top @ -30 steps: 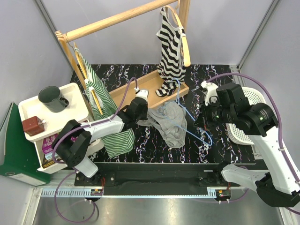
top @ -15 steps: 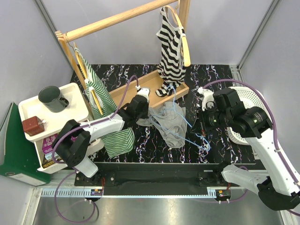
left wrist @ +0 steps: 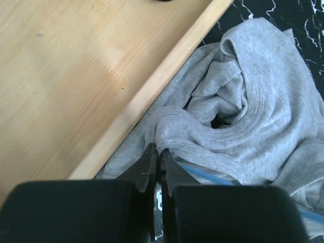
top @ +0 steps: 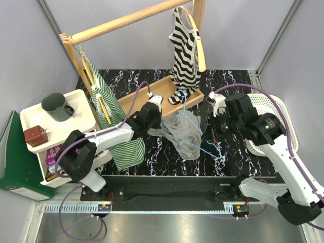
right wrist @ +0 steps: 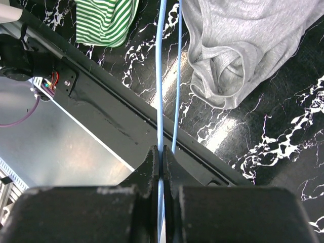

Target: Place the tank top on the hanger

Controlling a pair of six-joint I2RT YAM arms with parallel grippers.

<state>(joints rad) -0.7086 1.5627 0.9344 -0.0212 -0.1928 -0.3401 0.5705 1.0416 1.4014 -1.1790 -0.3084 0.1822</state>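
Top external view, from the left: the left gripper (top: 158, 121) reaches to the far-left edge of the tank top (top: 183, 132), which lies crumpled on the black marbled table (top: 238, 81), its far edge against the wooden base (top: 152, 93) of the clothes rack. In the left wrist view its jaws are pressed together on a rolled fold of grey hem, so it appears to be pinching the fabric, with a stretch of blue wire passing just beside the tips. The hanger (right wrist: 162, 76) runs across the garment from near the wooden base toward the right arm. The right gripper (right wrist: 160, 154) is clamped shut on the wire. I judge the step in hand to be threading: one arm pins the top while the other works the hanger in. How far the wire sits inside the fabric cannot be told. Next, the right arm probably needs to slide a hanger shoulder under a strap while the left arm lifts the hem to open a gap.
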